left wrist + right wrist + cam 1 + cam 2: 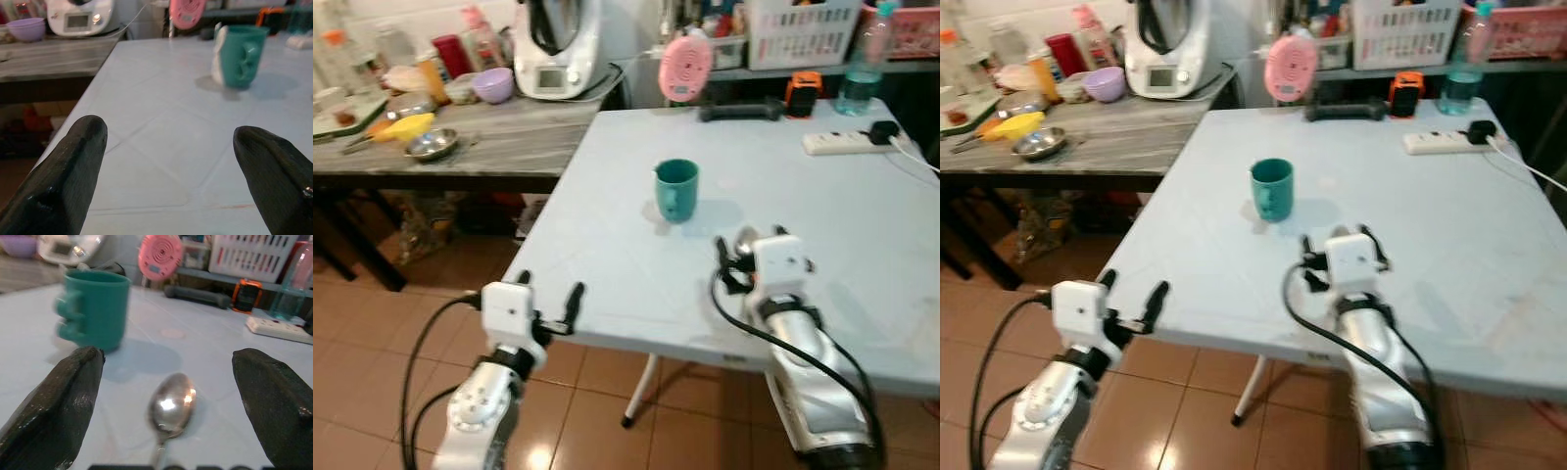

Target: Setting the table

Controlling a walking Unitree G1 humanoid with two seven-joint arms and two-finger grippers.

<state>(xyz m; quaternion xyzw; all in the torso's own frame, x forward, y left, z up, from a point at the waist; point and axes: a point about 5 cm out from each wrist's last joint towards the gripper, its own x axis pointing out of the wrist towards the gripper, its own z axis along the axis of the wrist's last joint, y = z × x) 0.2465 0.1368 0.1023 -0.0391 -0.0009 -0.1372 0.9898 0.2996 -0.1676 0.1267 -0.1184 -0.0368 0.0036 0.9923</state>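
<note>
Shiny metal spoon (169,406) lies flat on the pale blue folding worktop (862,235), bowl end pointing toward the teal ceramic mug (676,190), which stands upright just beyond it, handle toward me. My right claw (166,431) sits well above the worktop with fingers spread wide apart, straddling the spoon's handle, gripping nothing; the pads do not touch the surface. My left claw (548,308) hangs at the worktop's near-left edge, fingers also wide apart, empty. White power strip (842,142) lies at the far right.
</note>
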